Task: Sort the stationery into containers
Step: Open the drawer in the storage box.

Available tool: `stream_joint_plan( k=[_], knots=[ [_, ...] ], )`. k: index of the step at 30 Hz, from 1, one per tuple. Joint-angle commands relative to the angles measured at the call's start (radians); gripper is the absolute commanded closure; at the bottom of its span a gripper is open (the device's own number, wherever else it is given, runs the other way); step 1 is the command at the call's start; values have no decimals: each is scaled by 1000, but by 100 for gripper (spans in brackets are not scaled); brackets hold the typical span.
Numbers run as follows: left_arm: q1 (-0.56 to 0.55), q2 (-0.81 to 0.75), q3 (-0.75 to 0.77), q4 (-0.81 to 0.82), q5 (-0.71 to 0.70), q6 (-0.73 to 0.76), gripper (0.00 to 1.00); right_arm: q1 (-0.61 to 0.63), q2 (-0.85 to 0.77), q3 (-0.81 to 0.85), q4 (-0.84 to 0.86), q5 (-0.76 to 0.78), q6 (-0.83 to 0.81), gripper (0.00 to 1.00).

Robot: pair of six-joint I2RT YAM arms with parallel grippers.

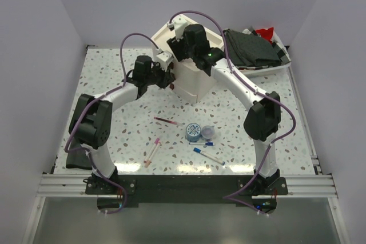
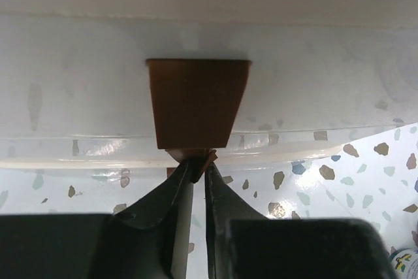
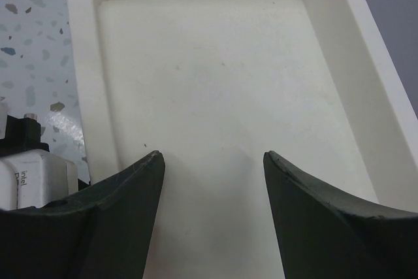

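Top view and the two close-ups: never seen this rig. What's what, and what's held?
Two robot arms are bolted at the near edge of a speckled table. The top view is a fixed overhead camera; each close-up is a camera on one wrist. The left gripper is pinched shut on the brown handle of a cream cabinet drawer. The right gripper is open, holding nothing, over a shallow cream recess. Loose on the table: a maroon pen, a pink pen, a blue tape roll. A white tray far right holds dark cloths.
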Motion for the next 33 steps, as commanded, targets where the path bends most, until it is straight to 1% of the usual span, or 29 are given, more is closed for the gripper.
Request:
stream_joint_plan(
  k=[1,3,5,10,13,20,31,33],
  knots=[
    [-6,9,43,58,-1,-14,85,-10,69,-22,-153,-7,1,33],
    [-6,15,45,61,-3,-14,86,-10,67,-22,-153,-7,1,33],
    [-6,18,48,59,-3,-14,100,-12,71,-21,-153,-7,2,33],
    [-6,-3,39,39,1,-10,100,-10,72,-21,-153,-7,4,33],
    [-3,-38,7,3,-4,10,100,-13,71,-19,-155,-9,1,33],
    [37,-181,-82,-85,17,79,100,-16,72,-16,-155,-12,-1,33],
    [46,-311,-184,-162,22,164,100,-18,89,-1,-160,-13,-6,33],
    [44,-338,-201,-198,22,171,100,-16,90,-1,-160,-13,-7,33]
  ],
)
